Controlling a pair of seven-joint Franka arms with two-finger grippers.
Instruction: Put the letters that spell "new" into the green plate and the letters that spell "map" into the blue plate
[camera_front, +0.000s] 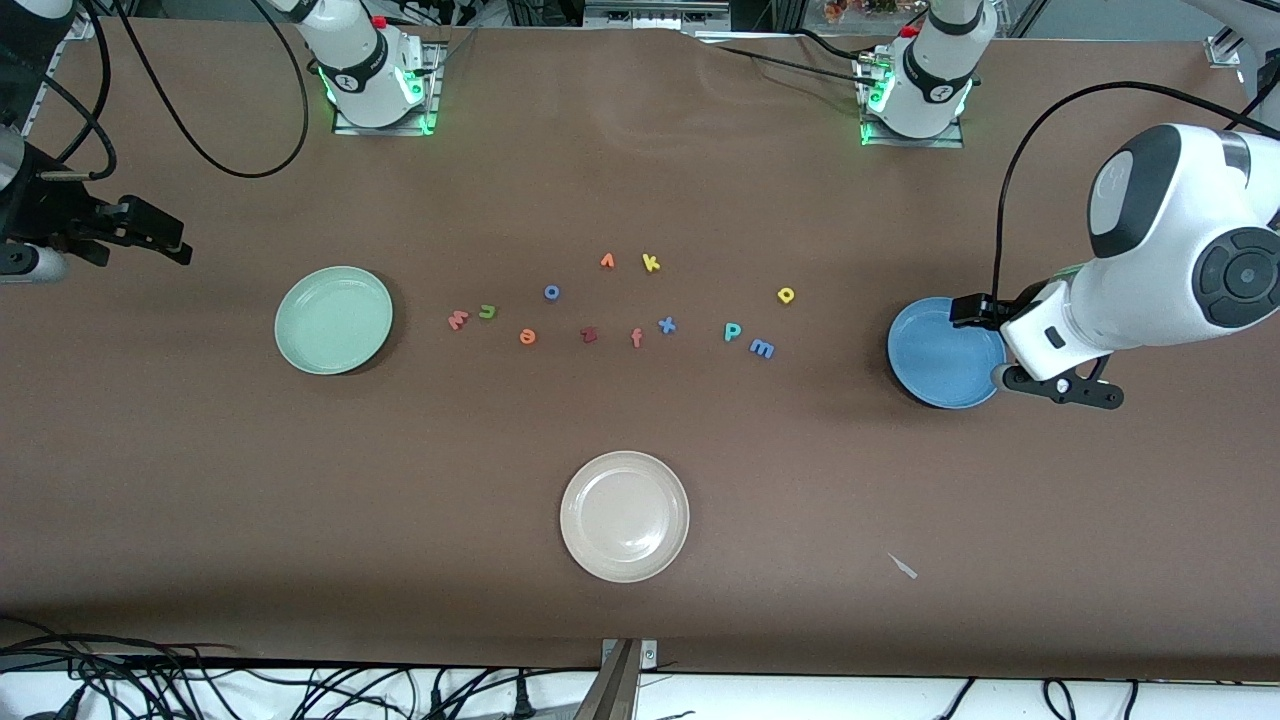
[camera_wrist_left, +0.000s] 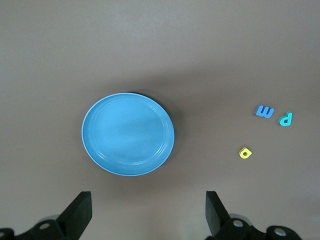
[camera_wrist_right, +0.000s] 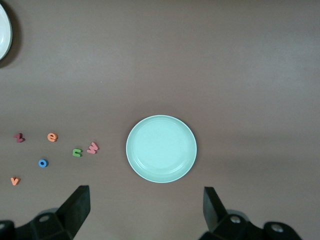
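**Letters in a loose row, both grippers open above the table**

A brown sheet covers the table (camera_front: 640, 600), creased faintly and reaching almost to every edge of the front view. Black cables loop across the upper left corner and tangle along the bottom edge, where a white floor strip shows. A small pale scrap (camera_front: 903, 566) lies at lower right.

The green plate (camera_front: 334, 320) sits left of centre, the blue plate (camera_front: 940, 355) at the right, and a beige plate (camera_front: 625, 516) low in the middle. All three hold nothing.

Between the green and blue plates the letters lie scattered. The w (camera_front: 458, 319) and n (camera_front: 486, 311) lie side by side closest to the green plate, the e (camera_front: 527, 337) a little lower. The p (camera_front: 733, 331) and m (camera_front: 762, 348) lie side by side toward the blue plate, the a (camera_front: 786, 294) higher up. Mid-row are a blue o (camera_front: 551, 292), dark red z (camera_front: 589, 335), orange f (camera_front: 636, 338), blue x (camera_front: 667, 324), orange v (camera_front: 607, 261) and yellow k (camera_front: 651, 263).

The left gripper (camera_front: 1060, 385) hangs over the blue plate's edge at the right, fingers spread and holding nothing; its white arm hides part of that plate's rim. The right gripper (camera_front: 140, 232) hovers at the upper left edge of the frame, also spread wide and holding nothing.
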